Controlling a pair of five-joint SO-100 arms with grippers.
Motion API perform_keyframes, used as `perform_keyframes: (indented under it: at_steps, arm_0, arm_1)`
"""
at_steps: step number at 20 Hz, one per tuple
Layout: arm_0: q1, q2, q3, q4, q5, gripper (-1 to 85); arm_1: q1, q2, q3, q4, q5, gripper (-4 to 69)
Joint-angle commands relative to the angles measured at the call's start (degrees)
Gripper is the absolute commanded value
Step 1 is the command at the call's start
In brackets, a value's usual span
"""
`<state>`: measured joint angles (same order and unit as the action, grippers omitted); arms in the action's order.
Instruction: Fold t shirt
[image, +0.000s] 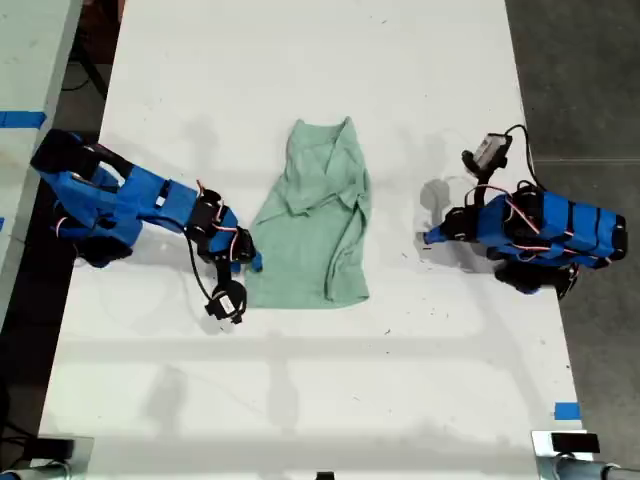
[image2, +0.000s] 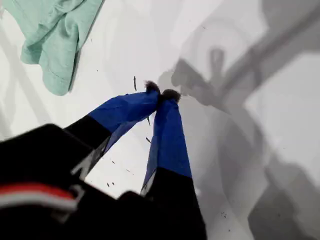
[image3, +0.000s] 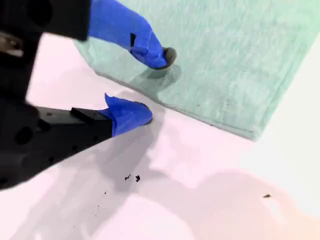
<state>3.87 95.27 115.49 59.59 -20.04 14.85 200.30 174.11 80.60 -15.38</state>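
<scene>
Mid-fold: the t shirt lies partly folded at the middle of the white surface, one side already turned in. My second hand, jaws parted to a narrow gap, straddles the hem corner on the exterior view's left, one finger over the cloth and one on the bare surface. My first hand waits pinched closed and empty, well apart. Next, I judge, calls for closing on that corner and carrying it across.
</scene>
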Motion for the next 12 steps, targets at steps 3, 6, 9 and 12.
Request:
perform_keyframes:
  at_steps: [3, 6, 9, 12]
  arm_0:
    - [-1.93, -2.29, -5.19, 1.05, 0.7, 15.9]
    - [-1.93, -10.55, -10.11, 0.79, 0.97, 15.5]
    - [-1.05, -14.85, -13.89, 0.7, 2.99, -0.3]
    - [-0.97, -12.74, -14.68, 5.8, 2.64, -0.3]
  arm_1:
    - [-0.26, 0.53, 1.85, 0.09, -0.97, 1.6]
    - [-0.26, 0.53, 1.85, 0.09, -0.97, 1.6]
    - [-0.35, 0.53, 1.85, 0.09, -0.97, 1.6]
    - [-0.35, 0.53, 1.85, 0.09, -1.05, 1.6]
